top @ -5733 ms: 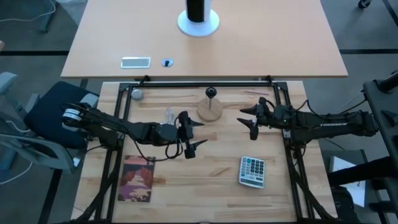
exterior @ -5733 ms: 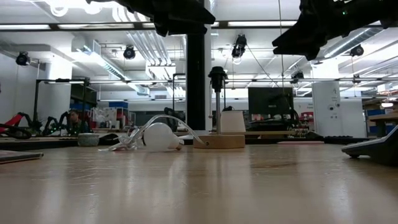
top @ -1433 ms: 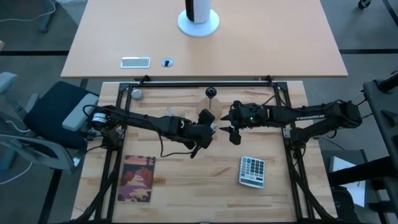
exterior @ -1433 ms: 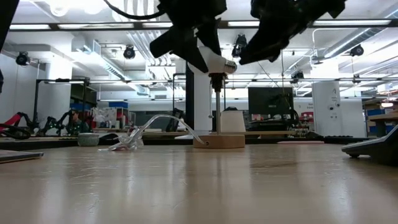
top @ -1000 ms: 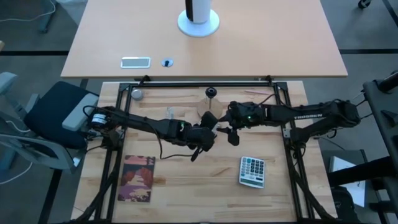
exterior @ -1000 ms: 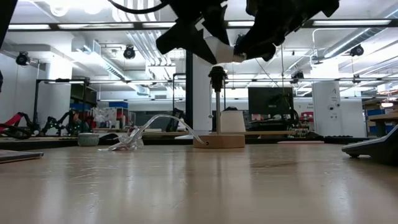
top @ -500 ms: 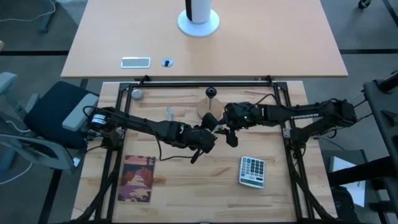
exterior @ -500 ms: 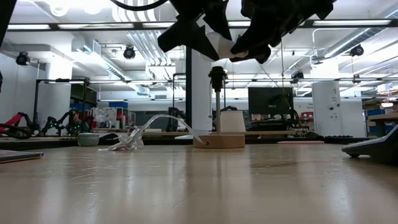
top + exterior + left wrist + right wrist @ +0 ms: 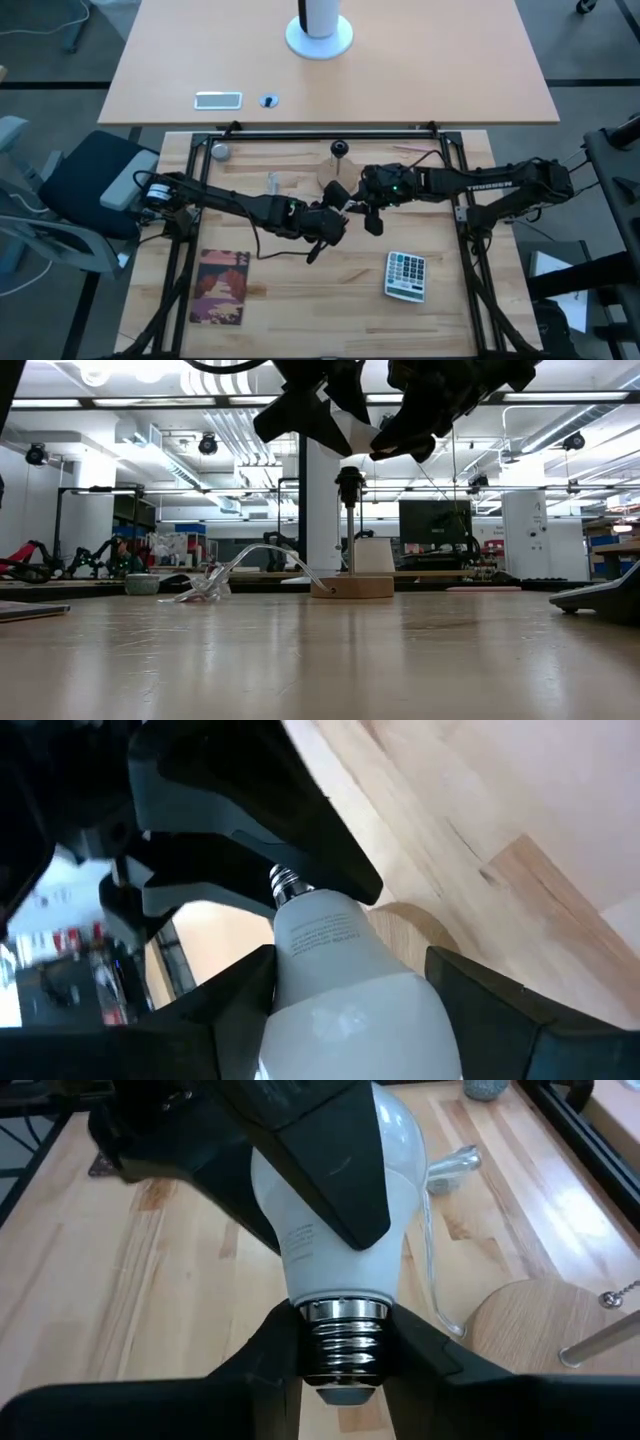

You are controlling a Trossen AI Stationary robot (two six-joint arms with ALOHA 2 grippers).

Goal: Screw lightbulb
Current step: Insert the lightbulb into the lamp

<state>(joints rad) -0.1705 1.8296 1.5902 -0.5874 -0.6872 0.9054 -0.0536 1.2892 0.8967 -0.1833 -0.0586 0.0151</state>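
Jaws of both grippers are on one thing: the frosted-white rounded lightbulb (image 9: pixel 335 1230) with a ribbed silvery screw base. Left gripper (image 9: pixel 335 218) clamps the glass body between its two dark fingers (image 9: pixel 215 1010), one on each side. Right gripper (image 9: pixel 368 212) has its two dark fingers (image 9: pixel 415 1345) narrowed onto the screw base, touching the threads on both sides. Bulb is held in the air above the table, between the two grippers, near the middle of the wooden table (image 9: pixel 330 290) and just beside the lamp stand.

Count: one lightbulb, two grippers, each with two fingers.

Bulb appearance: smooth matte white glass, small grey print on the neck (image 9: pixel 318 932), threads bright metal with a rounded end contact. In the low view it shows as a white patch (image 9: pixel 352 432) between the dark gripper bodies, tilted, above the socket.

Other things, one of each: round pale wooden lamp base (image 9: pixel 333 180) with a thin upright rod topped by a black socket (image 9: pixel 348 478); crumpled clear plastic wrapper (image 9: pixel 240 575) lying on the table beside the base; small grey ball (image 9: pixel 219 151) at the far left corner; grey calculator (image 9: pixel 406 275) near the right side; reddish picture card (image 9: pixel 221 287) near the left side.
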